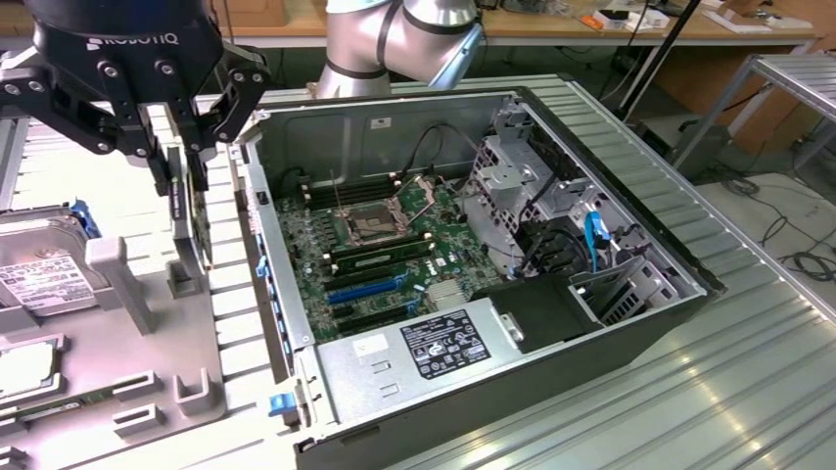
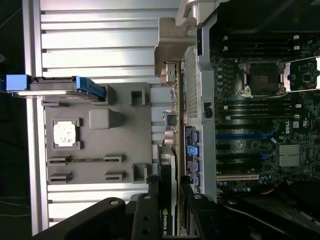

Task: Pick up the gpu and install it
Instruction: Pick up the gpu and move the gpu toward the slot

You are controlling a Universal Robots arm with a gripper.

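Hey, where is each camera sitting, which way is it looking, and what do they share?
Exterior view: off the arm, high, looking down on the open black computer case and grey plastic parts holder; silver arm and pincer show.
Wrist view: on the wrist, looking along the pincer at the slim black graphics card it grips.
Both share case, holder, card and pincer.

Looking like a robotics lab or workshop. Showing an opened computer case mid-frame on a ribbed metal table, a grey parts fixture at the exterior view's lower left, wooden benches and floor cables along the top and right.
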